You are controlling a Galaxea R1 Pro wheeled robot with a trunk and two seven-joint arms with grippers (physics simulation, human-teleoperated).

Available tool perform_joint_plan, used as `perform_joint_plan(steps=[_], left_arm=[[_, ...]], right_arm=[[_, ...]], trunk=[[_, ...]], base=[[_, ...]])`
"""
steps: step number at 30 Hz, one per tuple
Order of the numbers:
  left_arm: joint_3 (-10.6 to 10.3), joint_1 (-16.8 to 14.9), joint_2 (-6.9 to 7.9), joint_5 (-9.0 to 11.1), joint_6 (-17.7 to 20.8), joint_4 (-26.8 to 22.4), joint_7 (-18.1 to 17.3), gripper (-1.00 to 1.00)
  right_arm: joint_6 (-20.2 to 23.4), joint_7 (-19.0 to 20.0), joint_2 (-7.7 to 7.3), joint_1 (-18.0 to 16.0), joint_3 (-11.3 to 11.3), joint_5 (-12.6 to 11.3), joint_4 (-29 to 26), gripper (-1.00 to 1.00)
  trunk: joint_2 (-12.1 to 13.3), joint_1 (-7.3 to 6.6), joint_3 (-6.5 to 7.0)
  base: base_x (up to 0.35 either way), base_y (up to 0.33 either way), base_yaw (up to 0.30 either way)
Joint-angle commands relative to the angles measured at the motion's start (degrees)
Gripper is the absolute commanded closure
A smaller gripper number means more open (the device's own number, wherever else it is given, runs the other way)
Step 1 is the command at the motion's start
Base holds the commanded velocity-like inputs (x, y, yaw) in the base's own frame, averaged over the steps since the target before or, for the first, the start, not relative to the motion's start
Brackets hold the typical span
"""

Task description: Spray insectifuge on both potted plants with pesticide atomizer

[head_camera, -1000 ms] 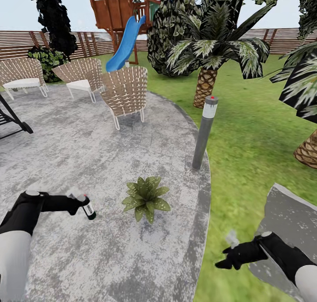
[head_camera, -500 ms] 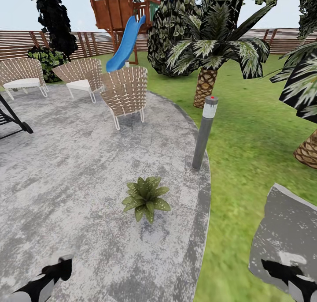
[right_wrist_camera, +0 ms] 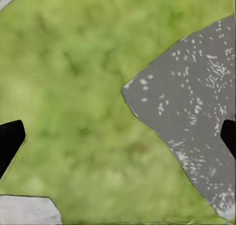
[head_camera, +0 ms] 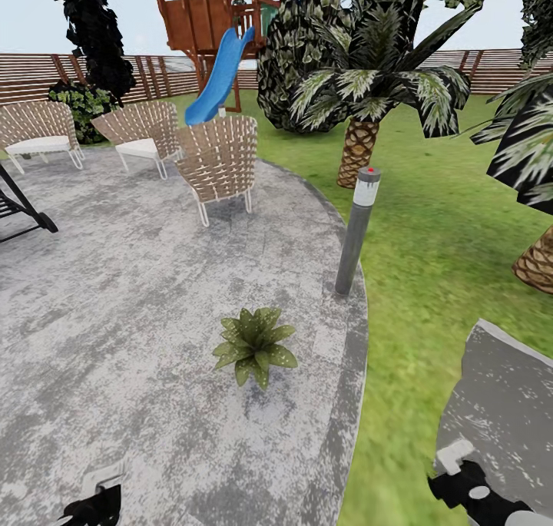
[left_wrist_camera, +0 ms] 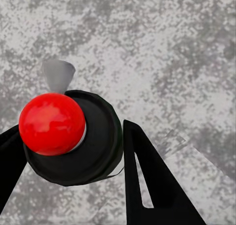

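One potted plant [head_camera: 254, 345], a low rosette of broad pointed leaves flecked with white, is sitting on the mottled grey stone patio [head_camera: 153, 296], near its curved edge; a smooth grey lamp post [head_camera: 357, 230] with a red cap is rising just beyond it, where the stone is meeting the lawn [head_camera: 430, 242]; woven slatted chairs [head_camera: 219, 161] are standing farther back, with a blue slide [head_camera: 219, 73], a scaly-trunked palm [head_camera: 369, 88] and a horizontal-slat wooden fence [head_camera: 115, 73] behind them; an angular grey stone slab [head_camera: 507, 403] is lying in the grass, well apart from the patio.

Low in the head view the left gripper [head_camera: 96, 495] and the right gripper [head_camera: 461, 476] are showing as black shapes at the bottom edge, too little to read their grip there.

From the left wrist camera, the pesticide atomizer [left_wrist_camera: 73, 136] is appearing end-on: a glossy red ball over a round dark body, with black fingers [left_wrist_camera: 152, 180] pressing against its sides over speckled stone; the left gripper [left_wrist_camera: 69, 151] is clamped on it.

From the right wrist camera, two black fingertips [right_wrist_camera: 10, 141] are sitting far apart at opposite edges, over blurry grass and the slab's sharp corner [right_wrist_camera: 196, 107]; that pincer is spread wide.
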Motion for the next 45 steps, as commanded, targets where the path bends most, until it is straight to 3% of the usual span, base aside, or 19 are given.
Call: perform_joint_plan(steps=[1,4,5,7,12,17,21,23,37,42,44,45], left_arm=[[0.5,0.1,0.0,-0.4,-0.2,0.1,-0.2,1.0],[0.5,1.0,-0.01,-0.3,-1.4,0.1,-0.1,1.0],[0.5,1.1,0.02,-0.3,-1.7,0.1,-0.1,1.0],[0.5,1.2,0.0,-0.3,-1.8,0.1,-0.1,1.0],[0.6,1.2,-1.35,-0.2,-1.9,0.2,-0.1,1.0],[0.6,1.3,-1.79,-0.1,-1.8,0.2,-0.1,1.0],[0.6,1.3,-2.27,-0.1,-1.8,0.3,-0.1,1.0],[0.6,2.0,-2.43,-0.1,-1.8,0.3,-0.1,1.0],[0.6,3.9,-3.72,0.0,-1.8,0.3,-0.1,1.0],[0.6,4.0,-4.04,0.0,-1.8,0.3,-0.1,1.0],[0.6,4.0,-4.13,0.0,-1.8,0.3,-0.1,1.0],[0.6,4.0,-4.14,0.0,-1.8,0.3,-0.1,1.0]], right_arm=[[-0.3,-0.2,0.08,0.0,-0.4,-4.0,0.3,-1.0],[-0.1,-0.4,0.16,0.1,-3.7,-29.4,0.3,-1.0],[-0.1,-0.4,0.22,0.1,-3.9,-34.3,0.3,-1.0],[-0.1,-0.3,0.45,0.2,-4.1,-37.8,0.3,-1.0],[0.1,-0.2,2.66,1.0,-4.1,-39.4,0.3,-1.0],[0.1,-0.1,3.45,1.0,-4.1,-39.5,0.2,-1.0],[0.1,-0.1,7.4,1.0,-4.1,-39.5,0.2,-1.0],[0.1,-0.1,8.2,1.0,-4.1,-39.5,0.2,-1.0],[0.1,-0.1,8.76,1.0,-4.1,-39.5,0.1,-1.0],[-0.1,-0.1,10.51,1.0,-4.0,-39.5,0.2,-1.0],[-0.1,-0.1,10.75,1.0,0.1,-38.8,0.2,-1.0],[-0.3,-0.1,10.83,1.1,3.7,-38.7,0.2,-1.0]], trunk=[[0.0,-0.01,-0.04],[0.0,-0.01,-0.04],[0.0,-0.01,-0.04],[0.0,-0.01,-0.04],[0.0,-0.01,-0.04],[0.0,-0.01,-0.04],[0.0,-0.01,-0.04],[0.0,-0.01,-0.04],[0.0,-0.01,-0.04],[0.0,-0.01,-0.04],[0.0,-0.01,-0.04],[0.0,-0.01,-0.04]], base=[[0.0,0.0,0.0],[0.0,0.0,0.0],[0.0,0.0,0.0],[0.0,0.0,0.0],[0.0,0.0,0.0],[0.0,0.0,0.0],[0.0,0.0,0.0],[0.0,0.0,0.0],[0.0,0.0,0.0],[0.0,0.0,0.0],[0.0,0.0,0.0],[0.0,0.0,0.0]])
